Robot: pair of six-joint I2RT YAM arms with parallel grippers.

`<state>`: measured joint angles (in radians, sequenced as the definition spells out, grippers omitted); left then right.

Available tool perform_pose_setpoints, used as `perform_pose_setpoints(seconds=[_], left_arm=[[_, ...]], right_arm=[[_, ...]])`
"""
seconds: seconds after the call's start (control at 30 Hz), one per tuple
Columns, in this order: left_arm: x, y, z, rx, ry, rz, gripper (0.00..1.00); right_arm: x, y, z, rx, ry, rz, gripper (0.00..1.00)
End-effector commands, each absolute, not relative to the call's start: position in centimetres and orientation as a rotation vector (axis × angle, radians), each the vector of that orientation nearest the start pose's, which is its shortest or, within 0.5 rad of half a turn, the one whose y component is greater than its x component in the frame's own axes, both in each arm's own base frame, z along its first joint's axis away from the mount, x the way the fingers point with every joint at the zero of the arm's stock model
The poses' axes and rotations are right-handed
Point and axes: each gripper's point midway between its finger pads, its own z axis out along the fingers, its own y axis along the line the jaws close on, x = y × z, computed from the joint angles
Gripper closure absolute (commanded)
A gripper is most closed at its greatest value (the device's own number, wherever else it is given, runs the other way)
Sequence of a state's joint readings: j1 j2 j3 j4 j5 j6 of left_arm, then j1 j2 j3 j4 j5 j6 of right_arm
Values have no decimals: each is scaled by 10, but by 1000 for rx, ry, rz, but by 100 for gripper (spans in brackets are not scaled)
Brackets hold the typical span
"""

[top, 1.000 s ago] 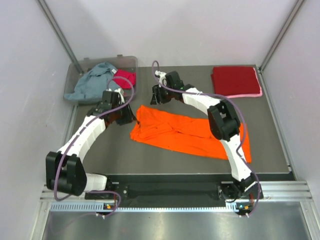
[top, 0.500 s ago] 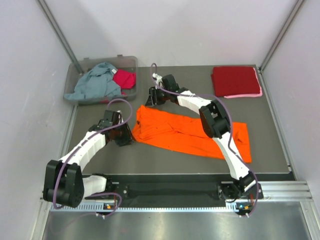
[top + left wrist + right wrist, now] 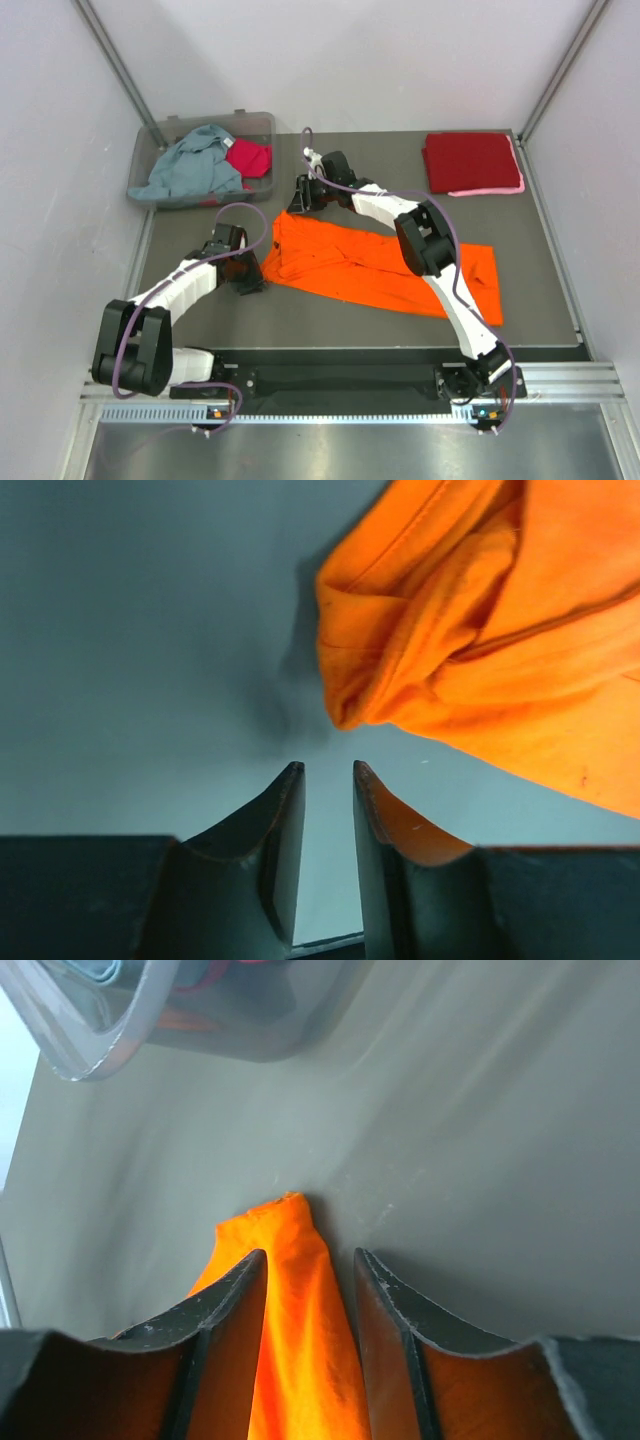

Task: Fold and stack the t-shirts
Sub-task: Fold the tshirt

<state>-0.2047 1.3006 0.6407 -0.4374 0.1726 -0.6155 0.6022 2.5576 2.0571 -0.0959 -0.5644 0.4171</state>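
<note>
Dark grey bench [image 3: 380, 180], boxed in by plain white walls [image 3: 350, 60] with two slanted metal posts [image 3: 115, 60] at the far corners. A ribbed metal rail along the near edge.

Two white-and-black arms: left arm [image 3: 170, 290], right arm [image 3: 440, 270]. One clear plastic bin [image 3: 262, 124]. Five t-shirts in all.

Largest of them, a bright orange cotton t-shirt [image 3: 350, 265], spread in a long, partly folded band across the middle of the bench, slanting from far left to near right. Beyond its right end, at the far right corner, a neatly folded dark red t-shirt [image 3: 470, 160] stacked on a pink t-shirt [image 3: 490, 190], only a thin pink edge showing. Beyond its left end, at the far left, the bin, holding a crumpled grey-blue t-shirt [image 3: 190, 170] and a magenta t-shirt [image 3: 250, 157].

Left tool [image 3: 327, 770] low over the bench just beside the near left corner of the orange t-shirt; narrow gap between the jaws, nothing in it, the bunched cloth corner just ahead and slightly to one side, not touching.

Right tool [image 3: 310, 1255] at the far left corner of the orange t-shirt; jaws part-way apart, astride a raised ridge of the cloth, a sliver of bench showing between cloth and one finger [image 3: 385, 1300].
</note>
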Motion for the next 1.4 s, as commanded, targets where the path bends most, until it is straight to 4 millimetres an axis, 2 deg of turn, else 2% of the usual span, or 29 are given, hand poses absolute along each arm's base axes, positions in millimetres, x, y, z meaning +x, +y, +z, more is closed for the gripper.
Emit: perform_pose_setpoints(seconds=[0.0, 0.2, 0.4, 0.57, 0.73, 0.8, 0.87, 1.03, 1.17, 1.37], left_arm=[[259, -106, 35, -500, 2628, -485, 70], [261, -103, 29, -503, 2636, -450, 83], [264, -101, 27, -510, 2637, -431, 100], [269, -95, 32, -509, 2632, -379, 100], [282, -92, 66, -475, 2578, -357, 99], [286, -90, 85, -446, 2534, -353, 98], [288, -89, 102, -420, 2506, -355, 96], [290, -87, 129, -387, 2456, -355, 96], [292, -86, 143, -367, 2414, -359, 96], [289, -83, 149, -347, 2408, -337, 96]], right_arm=[[458, 468, 47, -612, 2197, 1217, 59], [447, 481, 44, -628, 2191, 1258, 58], [452, 483, 47, -606, 2177, 1260, 64], [459, 486, 52, -577, 2149, 1257, 73], [470, 485, 54, -520, 2137, 1234, 94], [477, 480, 50, -479, 2146, 1200, 99], [488, 473, 48, -422, 2149, 1150, 100], [504, 456, 46, -312, 2155, 1089, 100], [522, 438, 48, -232, 2155, 1012, 100], [555, 401, 48, -97, 2150, 967, 100]])
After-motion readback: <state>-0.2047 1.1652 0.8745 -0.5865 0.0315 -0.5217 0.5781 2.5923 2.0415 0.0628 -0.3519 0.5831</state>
